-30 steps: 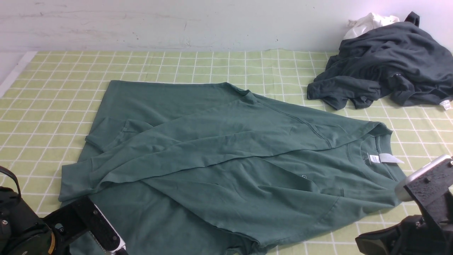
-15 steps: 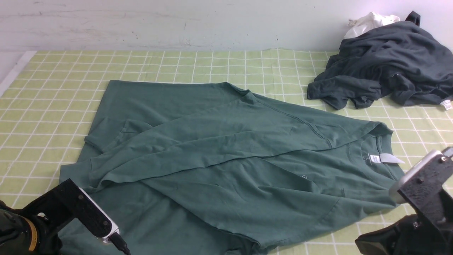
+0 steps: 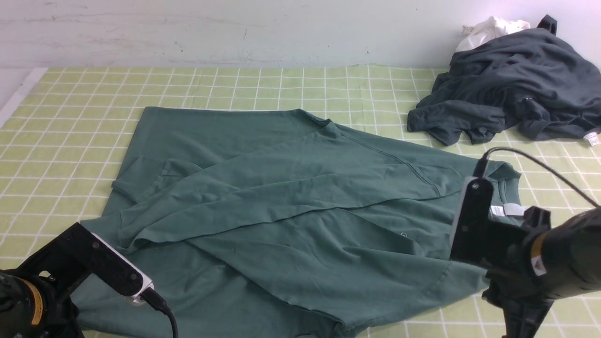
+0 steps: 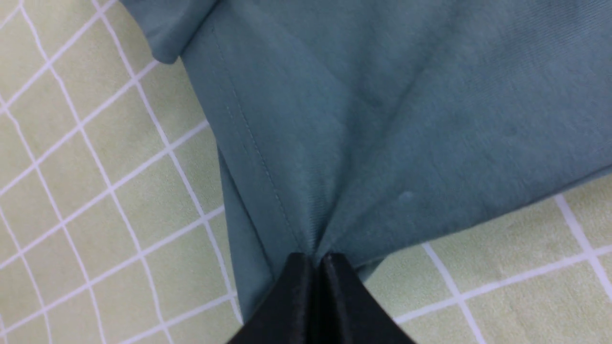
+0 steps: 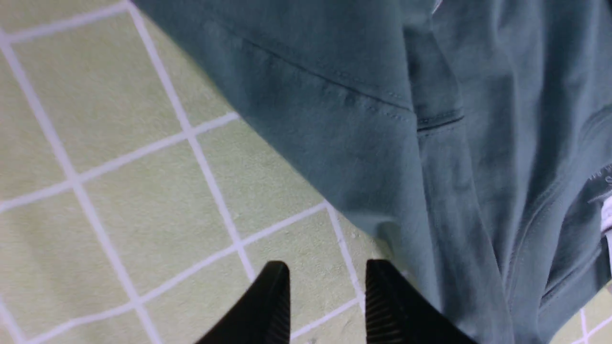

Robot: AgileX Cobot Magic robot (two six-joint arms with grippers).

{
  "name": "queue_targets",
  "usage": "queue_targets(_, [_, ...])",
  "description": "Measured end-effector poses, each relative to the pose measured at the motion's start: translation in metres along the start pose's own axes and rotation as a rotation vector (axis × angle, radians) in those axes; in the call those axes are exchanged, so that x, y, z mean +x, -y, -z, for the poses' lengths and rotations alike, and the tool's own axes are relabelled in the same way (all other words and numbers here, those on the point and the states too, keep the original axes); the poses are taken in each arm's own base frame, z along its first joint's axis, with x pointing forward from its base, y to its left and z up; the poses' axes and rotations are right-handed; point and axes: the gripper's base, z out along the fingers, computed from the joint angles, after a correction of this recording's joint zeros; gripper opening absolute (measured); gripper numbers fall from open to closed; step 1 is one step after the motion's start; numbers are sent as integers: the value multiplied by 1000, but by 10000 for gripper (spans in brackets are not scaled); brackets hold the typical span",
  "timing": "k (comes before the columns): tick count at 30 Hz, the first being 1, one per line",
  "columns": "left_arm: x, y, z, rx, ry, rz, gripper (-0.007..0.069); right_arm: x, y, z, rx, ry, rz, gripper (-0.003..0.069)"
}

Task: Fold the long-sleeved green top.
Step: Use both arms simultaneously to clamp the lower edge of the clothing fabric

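The green long-sleeved top lies spread on the checked cloth, sleeves crossed over its body and its white neck label at the right. In the left wrist view my left gripper is shut on a corner of the top's hem, and the fabric puckers into the jaws. The left arm sits at that near-left corner. My right gripper is open over bare checked cloth, right beside the top's shoulder edge, with nothing between its fingers. The right arm covers the near collar side.
A dark charcoal garment is heaped at the back right with a small white cloth behind it. The yellow-green checked cloth covers the table to a pale wall. The table's white edge shows at far left.
The right arm has swung in from the lower right over the collar end and its jaws have parted. The left arm has risen, its jaws closed on the hem.
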Motion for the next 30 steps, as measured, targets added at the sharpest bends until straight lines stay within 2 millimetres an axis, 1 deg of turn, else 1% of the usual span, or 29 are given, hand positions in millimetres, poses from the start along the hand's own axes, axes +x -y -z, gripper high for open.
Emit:
queue_targets(3, [-5, -3, 3, -11, 17, 0, -1, -4, 1, -24, -1, -33, 89, 276])
queue_targets(6, [-7, -4, 4, -14, 24, 0, -1, -7, 0, -39, -9, -36, 126, 286])
queue_targets(10, [-7, -4, 4, -14, 23, 1, -1, -11, -1, -49, -14, -21, 144, 287])
queue_targets(12, [-7, -4, 4, -14, 23, 5, -1, -11, -1, -51, -12, -18, 153, 281])
queue_targets(14, [-7, -4, 4, -14, 23, 8, -1, -13, -1, -53, -3, -7, 168, 257])
queue_targets(15, [-7, -4, 4, -14, 23, 9, -1, -13, 0, -54, 0, -4, 175, 233])
queue_targets(17, [-7, -4, 4, -14, 23, 11, -1, -14, 0, -54, 4, 3, 178, 180])
queue_targets(18, [-7, -4, 4, -14, 23, 11, -1, -14, 0, -54, 4, 3, 178, 180])
queue_targets(20, [-7, -4, 4, -14, 23, 11, -1, -15, 0, -52, 7, 13, 166, 87])
queue_targets(21, [-7, -4, 4, -14, 23, 11, -1, -15, 1, -51, 8, 16, 162, 81])
queue_targets(22, [-6, -4, 4, -15, 22, 12, -1, -15, 2, -45, 17, 28, 144, 26])
queue_targets(24, [-6, -4, 5, -16, 14, 13, -1, -15, 4, -37, 34, 46, 125, 2])
queue_targets(25, [-6, -5, 5, -20, 0, 16, -1, -15, 6, -29, 49, 61, 110, -3])
queue_targets(27, [-6, -8, 8, -28, -25, 24, -1, -14, 8, -17, 68, 81, 83, -5])
queue_targets(28, [-6, -8, 8, -29, -28, 25, -1, -13, 8, -16, 70, 82, 81, -5])
queue_targets(29, [-10, -12, 13, -41, -40, 56, -1, -12, 8, -7, 79, 91, 55, -4])
queue_targets(30, [-11, -14, 16, -47, -47, 75, -1, -11, 8, -3, 79, 92, 37, -4])
